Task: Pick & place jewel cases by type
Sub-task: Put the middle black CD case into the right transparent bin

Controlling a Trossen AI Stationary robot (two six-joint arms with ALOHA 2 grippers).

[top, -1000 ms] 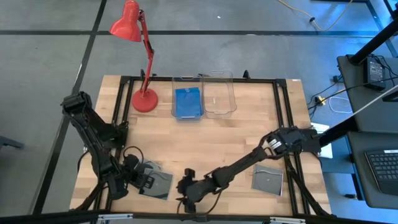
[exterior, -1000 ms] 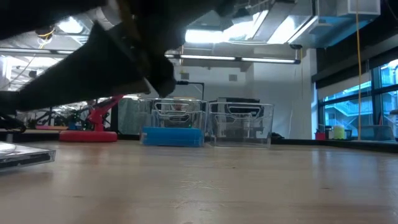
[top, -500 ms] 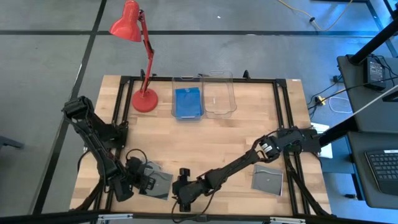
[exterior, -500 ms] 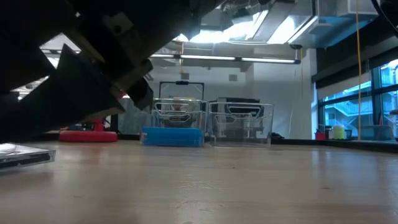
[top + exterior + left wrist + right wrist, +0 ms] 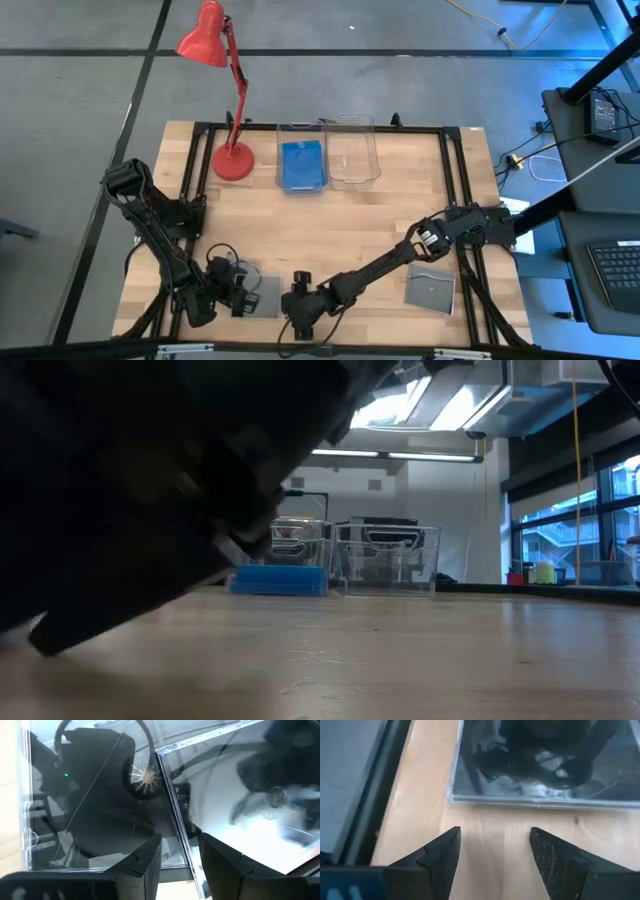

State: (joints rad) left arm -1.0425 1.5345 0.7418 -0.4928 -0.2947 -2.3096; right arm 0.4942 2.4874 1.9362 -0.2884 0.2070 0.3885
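down at seven o'clock on the table (image 5: 330, 225), the left gripper (image 5: 243, 297) has its fingers part open at the edge of a smoky grey jewel case (image 5: 262, 297) lying flat. just beside it at six o'clock, the right gripper (image 5: 300, 310) hangs with jaws spread wide, holding nothing. another grey case (image 5: 430, 289) lies at four o'clock. at twelve o'clock, a blue case (image 5: 302, 165) sits in the left clear bin (image 5: 281, 135), beside a second bin (image 5: 372, 130) and a red lamp (image 5: 233, 160).

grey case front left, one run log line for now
left gripper: part open at grey case | right gripper: open beside it | blue case: in bin
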